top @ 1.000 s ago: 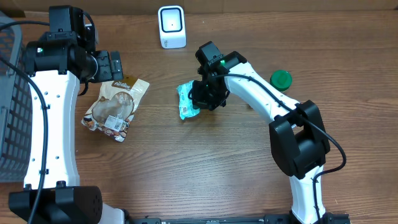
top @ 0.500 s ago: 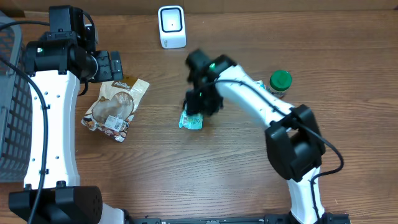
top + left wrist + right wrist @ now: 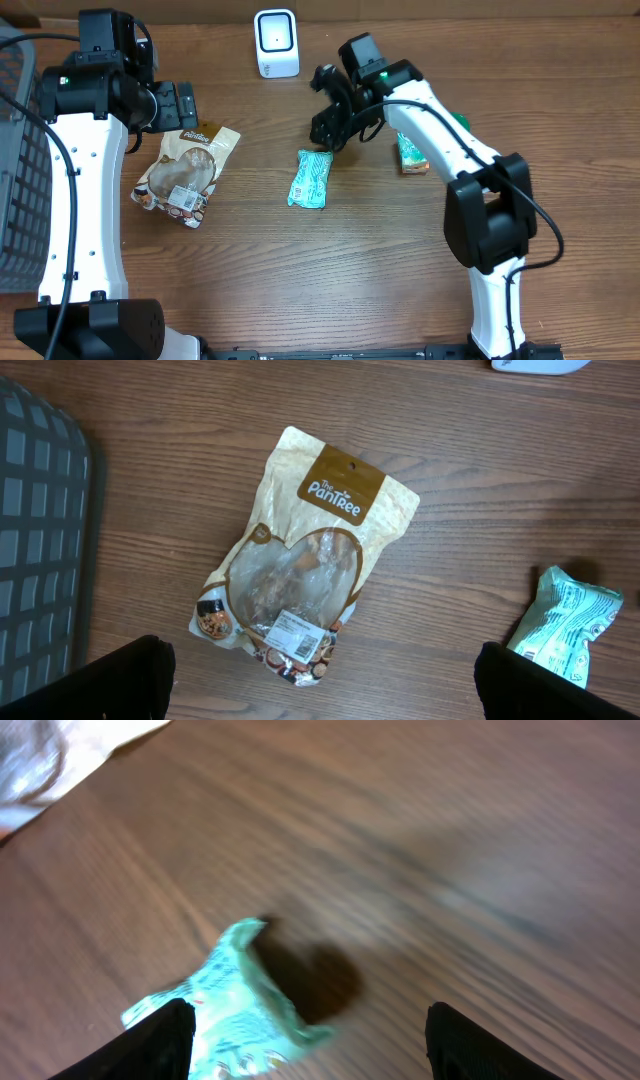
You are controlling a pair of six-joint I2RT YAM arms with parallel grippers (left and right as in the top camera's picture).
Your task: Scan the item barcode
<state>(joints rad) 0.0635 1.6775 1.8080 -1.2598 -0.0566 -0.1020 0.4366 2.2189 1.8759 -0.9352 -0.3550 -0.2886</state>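
Note:
A teal snack packet [image 3: 310, 178] lies flat on the wooden table, apart from both grippers. My right gripper [image 3: 328, 128] hangs open just beyond it, nearer the white barcode scanner [image 3: 276, 43]. In the right wrist view the teal packet [image 3: 235, 1010] sits low between the spread fingers [image 3: 160, 1040], nearer the left one and untouched. My left gripper [image 3: 185, 105] stands wide open above a tan PanTree pouch [image 3: 185, 170]. The left wrist view shows that pouch [image 3: 300, 560] ahead of its empty fingers, with the teal packet [image 3: 565, 620] at the right edge.
A grey mesh basket [image 3: 20, 170] fills the left edge of the table. A green and orange item [image 3: 410, 153] lies partly under my right arm. The scanner's base [image 3: 540, 365] peeks into the left wrist view's top right.
My right gripper has opened and let go of the teal packet, which now lies flat on the table. The right arm has swung back toward the scanner. The left arm is still.

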